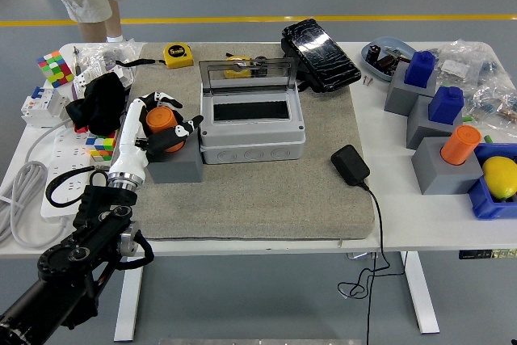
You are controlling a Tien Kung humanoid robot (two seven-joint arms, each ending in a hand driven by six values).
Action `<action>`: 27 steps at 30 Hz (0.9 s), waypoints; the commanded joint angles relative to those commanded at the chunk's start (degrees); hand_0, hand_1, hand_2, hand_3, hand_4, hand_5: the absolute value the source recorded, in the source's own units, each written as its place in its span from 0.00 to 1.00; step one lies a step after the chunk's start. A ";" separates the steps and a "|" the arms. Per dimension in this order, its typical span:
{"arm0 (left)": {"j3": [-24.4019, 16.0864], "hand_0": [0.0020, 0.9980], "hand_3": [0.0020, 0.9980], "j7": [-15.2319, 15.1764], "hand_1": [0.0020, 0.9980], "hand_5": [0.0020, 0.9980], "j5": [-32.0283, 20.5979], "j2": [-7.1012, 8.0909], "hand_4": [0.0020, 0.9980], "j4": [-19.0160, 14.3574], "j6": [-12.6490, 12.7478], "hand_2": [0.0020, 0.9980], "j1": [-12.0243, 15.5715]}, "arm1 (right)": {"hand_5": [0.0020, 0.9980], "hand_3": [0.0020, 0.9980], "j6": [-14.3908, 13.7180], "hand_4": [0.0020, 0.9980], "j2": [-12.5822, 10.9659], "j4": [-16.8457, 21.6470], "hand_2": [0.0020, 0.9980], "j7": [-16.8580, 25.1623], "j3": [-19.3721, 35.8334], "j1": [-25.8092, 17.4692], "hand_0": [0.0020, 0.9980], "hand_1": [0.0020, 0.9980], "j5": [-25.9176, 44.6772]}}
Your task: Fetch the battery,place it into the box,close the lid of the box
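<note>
Orange and cylindrical, the battery [162,118] stood upright in its grey holder block [174,161], just left of the grey box [251,129]. The left hand [158,121] had its fingers curled around the battery, apparently gripping it. Nothing was done yet: the box was empty, its clear lid [247,77] raised.

Single head view, high, facing forward-down over table [420,224].
</note>
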 joint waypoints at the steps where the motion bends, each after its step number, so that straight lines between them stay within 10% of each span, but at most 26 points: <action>1: 0.02 0.13 0.25 -0.12 0.13 0.00 -0.01 -0.03 0.84 -0.05 0.00 0.22 0.00 | 0.49 0.55 -0.01 0.93 0.02 0.00 0.60 0.02 0.02 -0.03 0.58 0.61 -0.01; 17: -0.23 0.12 0.24 1.72 0.12 0.00 5.87 1.28 0.83 -6.37 -0.12 0.19 0.03 | 0.48 0.55 -0.11 0.93 0.18 0.03 0.60 0.24 0.43 -0.04 0.58 0.61 -0.15; 27: 7.45 0.12 0.23 12.84 0.12 0.00 24.59 4.47 0.82 -12.88 0.26 0.19 -8.33 | 0.49 0.55 -0.21 0.93 0.13 0.04 0.60 0.40 0.39 0.08 0.58 0.61 -0.13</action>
